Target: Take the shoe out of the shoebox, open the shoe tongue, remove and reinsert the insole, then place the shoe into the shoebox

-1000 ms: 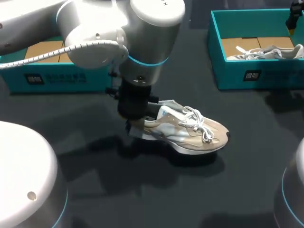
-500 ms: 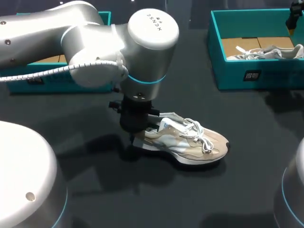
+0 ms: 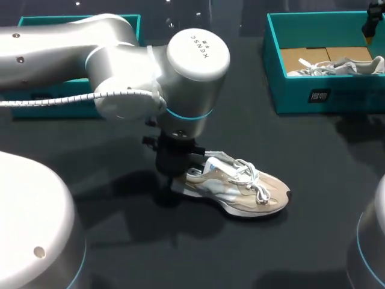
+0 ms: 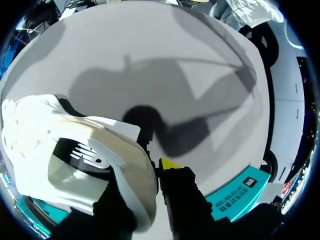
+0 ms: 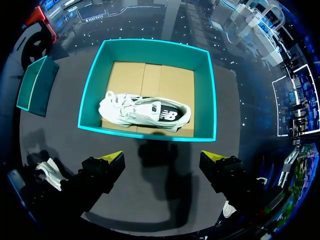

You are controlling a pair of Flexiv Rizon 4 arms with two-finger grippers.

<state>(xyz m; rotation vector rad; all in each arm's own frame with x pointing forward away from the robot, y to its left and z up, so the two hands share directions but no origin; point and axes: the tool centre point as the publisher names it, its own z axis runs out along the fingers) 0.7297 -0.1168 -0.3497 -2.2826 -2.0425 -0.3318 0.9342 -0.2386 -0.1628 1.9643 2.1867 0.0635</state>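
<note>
**Left gripper** (image 4: pixel 146 181): Your left gripper is closed on the heel of the beige-and-white lace-up trainer (image 3: pixel 240 185). One yellow-tipped finger (image 4: pixel 168 164) presses the outside of the heel collar. The other finger goes down into the shoe's opening, so the collar wall is pinched between the two.

**Beige-and-white lace-up trainer:** It rests sole-down on the dark grey table (image 3: pixel 313 180), near the middle. The heel points towards the left edge and the toe towards the right edge. White laces lie loose over the tongue.

**Silver left arm** (image 3: pixel 90 54): It crosses in from the left edge, with the wrist standing directly over the trainer's heel.

**Right gripper** (image 5: pixel 162 159): Your right gripper's fingers are spread wide, with nothing between them. It hangs over the near wall of the open teal cardboard shoebox (image 5: pixel 210 95).

**Open teal cardboard shoebox:** It stands at the far right corner of the table and has a brown cardboard floor.

**White trainer with a dark insole** (image 5: pixel 142 112): It lies sole-down across the floor of that box.

**Second teal shoebox** (image 3: pixel 48 108): It stands at the far left corner, well apart from the first, and is largely hidden behind your left arm.
</note>
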